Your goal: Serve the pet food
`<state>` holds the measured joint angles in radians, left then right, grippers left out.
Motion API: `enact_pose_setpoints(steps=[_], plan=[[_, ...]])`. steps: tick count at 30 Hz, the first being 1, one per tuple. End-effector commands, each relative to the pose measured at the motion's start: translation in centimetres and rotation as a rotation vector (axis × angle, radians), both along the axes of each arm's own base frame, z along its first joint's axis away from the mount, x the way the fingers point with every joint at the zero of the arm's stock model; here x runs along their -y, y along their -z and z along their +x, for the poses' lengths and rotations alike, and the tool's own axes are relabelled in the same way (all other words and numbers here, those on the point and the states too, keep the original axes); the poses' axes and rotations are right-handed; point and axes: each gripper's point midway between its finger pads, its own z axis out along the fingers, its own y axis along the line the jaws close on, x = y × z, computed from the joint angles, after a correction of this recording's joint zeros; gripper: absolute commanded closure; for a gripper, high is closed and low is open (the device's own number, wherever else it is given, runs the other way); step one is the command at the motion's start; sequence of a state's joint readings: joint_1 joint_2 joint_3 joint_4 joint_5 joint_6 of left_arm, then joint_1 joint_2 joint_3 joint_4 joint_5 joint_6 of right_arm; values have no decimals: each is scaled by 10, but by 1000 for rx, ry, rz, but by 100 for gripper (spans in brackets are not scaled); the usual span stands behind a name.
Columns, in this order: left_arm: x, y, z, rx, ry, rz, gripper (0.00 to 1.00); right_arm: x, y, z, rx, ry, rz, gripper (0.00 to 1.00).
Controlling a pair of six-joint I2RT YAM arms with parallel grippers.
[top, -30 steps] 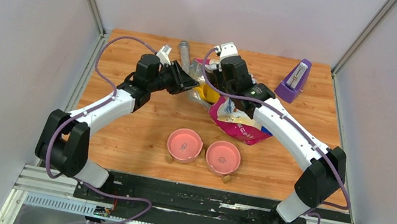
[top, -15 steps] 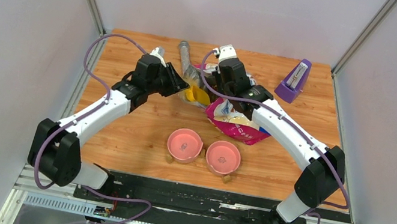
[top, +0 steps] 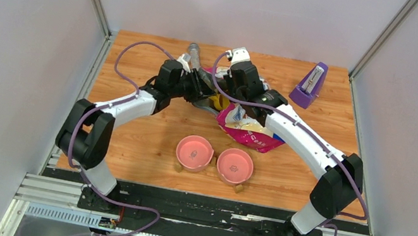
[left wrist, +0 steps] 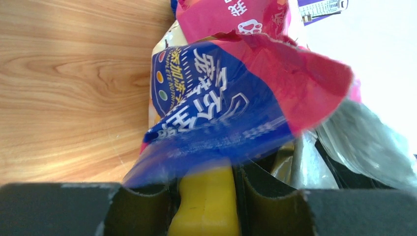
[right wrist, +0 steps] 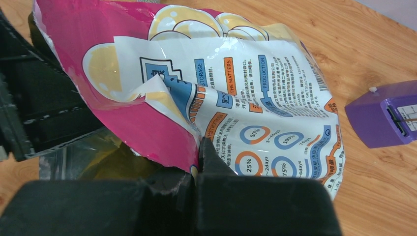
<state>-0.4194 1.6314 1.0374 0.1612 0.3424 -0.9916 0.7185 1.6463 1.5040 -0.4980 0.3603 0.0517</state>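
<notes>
Wooden table (top: 173, 120), read left to right. (1) The left gripper (top: 200, 88), near the middle of the far edge, is clamped on the handle of the yellow scoop (left wrist: 206, 199). In the left wrist view the smooth, rounded plastic handle sits between both fingers. The scoop's head points into the mouth of the bag (top: 250, 132), a placement that suits digging out a portion. (2) The right gripper (right wrist: 200, 167) is pinched tight on the torn upper edge of the bag. This grip appears meant to lift the lip and hold the mouth open for the scoop. The bag is thin, glossy film, crumpled and creased, printed pink, blue and white outside and silvery inside. (3) The pet food is not visible in any view; it is judged to lie inside the bag, hidden by the folded film. (4) 2 round, shallow pink bowls, the left bowl (top: 187, 143) and the right bowl (top: 228, 156), stand side by side near the near edge, both without food, placed in front of the bag to receive it. (5) A purple box (top: 308, 86), hard-edged and wedge-shaped, stands at the far right corner, well apart.
</notes>
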Motion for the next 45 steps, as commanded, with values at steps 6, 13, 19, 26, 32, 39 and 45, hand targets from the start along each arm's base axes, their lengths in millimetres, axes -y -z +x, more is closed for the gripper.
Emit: enact_pose_setpoints(steps=[6,13,19,26,32,39,45], plan=[[35,0,11,25,51,-99,100,11,12,0,-41,61,5,100],[23,-60,1,123,138,-264,100,27,19,6,-63,89,11,100],[-11,-81,-9,123,141,-328,100,41,12,16,-44,117,32,100],[-37,-85,-22,120,127,-279,100,66,4,28,-17,159,39,100],[-57,-97,-31,141,141,-310,100,82,1,33,1,182,59,100],[-74,-106,-29,130,98,-360,100,86,1,35,7,186,69,100],[-74,-117,-29,142,104,-455,100,88,-1,36,11,188,76,100]])
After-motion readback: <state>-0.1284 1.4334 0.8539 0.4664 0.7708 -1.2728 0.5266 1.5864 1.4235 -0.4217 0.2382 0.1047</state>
